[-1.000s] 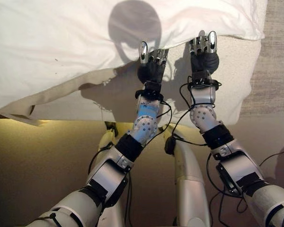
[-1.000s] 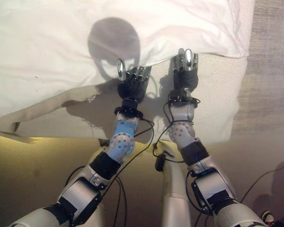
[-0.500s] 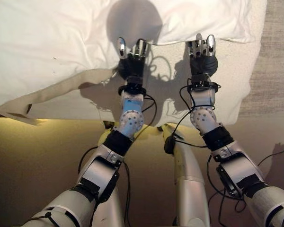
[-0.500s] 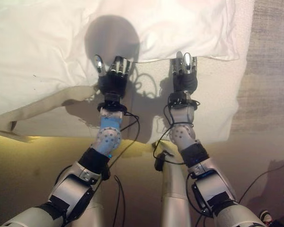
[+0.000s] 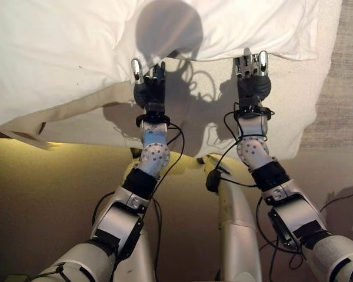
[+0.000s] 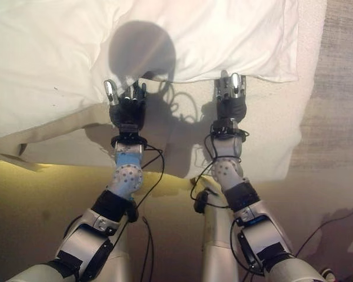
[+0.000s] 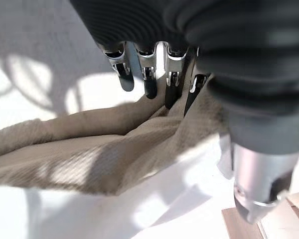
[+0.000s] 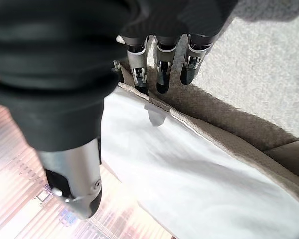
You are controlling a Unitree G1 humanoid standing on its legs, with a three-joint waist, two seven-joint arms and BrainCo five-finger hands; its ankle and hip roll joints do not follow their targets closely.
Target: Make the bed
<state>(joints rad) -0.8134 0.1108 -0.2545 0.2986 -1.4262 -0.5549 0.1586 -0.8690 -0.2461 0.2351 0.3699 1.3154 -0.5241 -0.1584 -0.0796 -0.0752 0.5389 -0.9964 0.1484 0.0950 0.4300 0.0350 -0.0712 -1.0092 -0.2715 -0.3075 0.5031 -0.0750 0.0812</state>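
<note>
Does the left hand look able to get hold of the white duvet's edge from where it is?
Probably yes: the left hand already sits at the white duvet edge, fingers on its tan underside, nothing between.

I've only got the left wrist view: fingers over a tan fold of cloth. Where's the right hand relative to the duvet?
Observer: The right hand is at the near edge of the white duvet, to the robot's right of the left hand, with bare sheet between them.
Operator: Is it gripping anything?
Observer: No. In its own wrist view its fingers are straight over the hem, with nothing pinched.
Operator: How far does this tan fold run?
Observer: The tan strip runs from the left hand out to the robot's left, slanting down towards the bed's near edge.
</note>
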